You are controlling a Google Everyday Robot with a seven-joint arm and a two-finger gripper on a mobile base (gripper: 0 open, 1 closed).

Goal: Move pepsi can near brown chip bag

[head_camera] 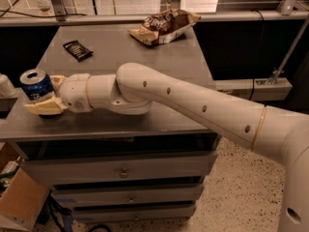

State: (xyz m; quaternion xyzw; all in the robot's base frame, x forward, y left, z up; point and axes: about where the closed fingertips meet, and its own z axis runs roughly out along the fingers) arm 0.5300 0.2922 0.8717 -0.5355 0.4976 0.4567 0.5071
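Observation:
The pepsi can (35, 84), dark blue with a silver top, stands upright at the front left corner of the grey table (116, 47). My gripper (41, 94) reaches in from the right and is shut on the can, with one cream finger (46, 107) in front of it and the other behind it. The brown chip bag (164, 25) lies at the table's far edge, right of centre, well away from the can.
A small flat black packet (77, 50) lies at the table's back left. A white object (5, 86) stands just off the left edge. Drawers (120, 170) sit under the tabletop. A cardboard box (19, 202) is on the floor at lower left. A shelf (256, 86) juts at right.

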